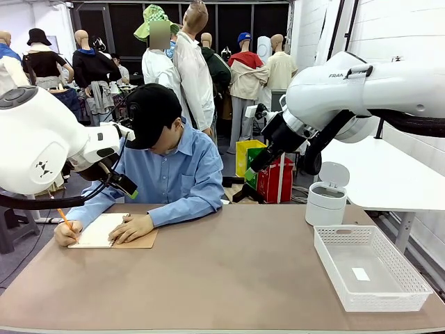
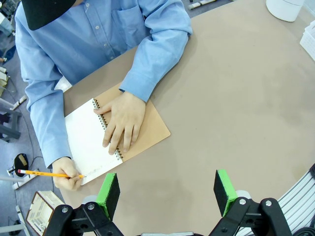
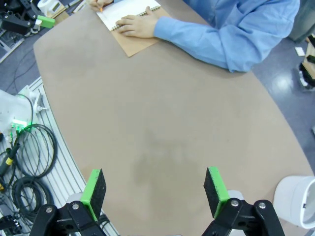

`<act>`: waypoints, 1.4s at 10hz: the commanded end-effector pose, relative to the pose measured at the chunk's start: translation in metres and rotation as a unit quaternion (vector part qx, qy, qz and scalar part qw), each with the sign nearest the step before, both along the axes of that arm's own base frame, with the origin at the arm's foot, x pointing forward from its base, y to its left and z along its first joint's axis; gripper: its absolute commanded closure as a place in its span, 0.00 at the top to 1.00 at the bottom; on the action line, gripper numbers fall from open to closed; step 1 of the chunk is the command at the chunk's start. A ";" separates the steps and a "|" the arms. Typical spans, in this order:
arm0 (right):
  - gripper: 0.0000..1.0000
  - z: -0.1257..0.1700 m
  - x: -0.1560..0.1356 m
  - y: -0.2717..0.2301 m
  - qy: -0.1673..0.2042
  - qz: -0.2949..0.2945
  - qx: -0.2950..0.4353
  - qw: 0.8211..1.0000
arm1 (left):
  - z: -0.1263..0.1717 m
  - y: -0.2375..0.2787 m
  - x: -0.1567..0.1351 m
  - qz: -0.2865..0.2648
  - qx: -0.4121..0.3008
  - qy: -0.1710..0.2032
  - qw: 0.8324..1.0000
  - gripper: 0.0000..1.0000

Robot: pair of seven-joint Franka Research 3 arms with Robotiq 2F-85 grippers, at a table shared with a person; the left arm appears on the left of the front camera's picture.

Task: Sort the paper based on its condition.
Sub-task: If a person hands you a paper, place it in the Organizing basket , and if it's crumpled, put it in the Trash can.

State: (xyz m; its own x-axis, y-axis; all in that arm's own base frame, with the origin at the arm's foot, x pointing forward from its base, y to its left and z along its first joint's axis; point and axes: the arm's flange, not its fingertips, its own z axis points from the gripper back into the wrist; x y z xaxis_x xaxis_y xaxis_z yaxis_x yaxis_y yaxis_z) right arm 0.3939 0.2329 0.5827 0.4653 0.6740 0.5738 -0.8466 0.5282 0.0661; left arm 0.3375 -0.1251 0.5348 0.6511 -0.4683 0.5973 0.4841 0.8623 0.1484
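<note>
Paper (image 2: 86,142), a white page, lies open on a spiral-bound notebook (image 2: 150,130) with a brown cover at the far left of the bench (image 1: 229,278), where a person in a blue shirt bends over it. One hand (image 2: 123,120) rests flat across the spiral binding. The other hand (image 2: 69,181) holds an orange pencil (image 2: 47,173) with its tip at the page's edge. The left end effector (image 2: 167,191) hangs above the bench close to the notebook, green pads spread wide and holding nothing. The right end effector (image 3: 155,189) hangs over bare bench well apart from the notebook, likewise wide open and empty. At the near right stands a white mesh basket (image 1: 327,261) with a small white tag (image 1: 360,274) on its floor, and a white lidded bin (image 1: 326,202) sits just beyond it.
</note>
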 end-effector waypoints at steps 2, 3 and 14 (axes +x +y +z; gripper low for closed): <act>1.00 -0.001 0.000 0.000 0.003 0.000 -0.001 1.000 | 0.000 0.001 0.000 0.000 0.001 0.003 1.000 1.00; 1.00 -0.001 0.000 0.000 0.003 0.000 -0.001 1.000 | 0.000 0.001 0.000 0.000 0.001 0.003 1.000 1.00; 1.00 -0.001 0.000 0.000 0.003 0.000 -0.001 1.000 | 0.000 0.001 0.000 0.000 0.001 0.003 1.000 1.00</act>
State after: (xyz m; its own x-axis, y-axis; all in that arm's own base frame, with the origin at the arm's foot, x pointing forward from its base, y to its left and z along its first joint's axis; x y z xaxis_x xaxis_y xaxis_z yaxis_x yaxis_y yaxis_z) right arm 0.3939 0.2329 0.5827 0.4653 0.6740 0.5738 -0.8466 0.5282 0.0661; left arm 0.3375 -0.1251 0.5348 0.6511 -0.4683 0.5973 0.4841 0.8623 0.1484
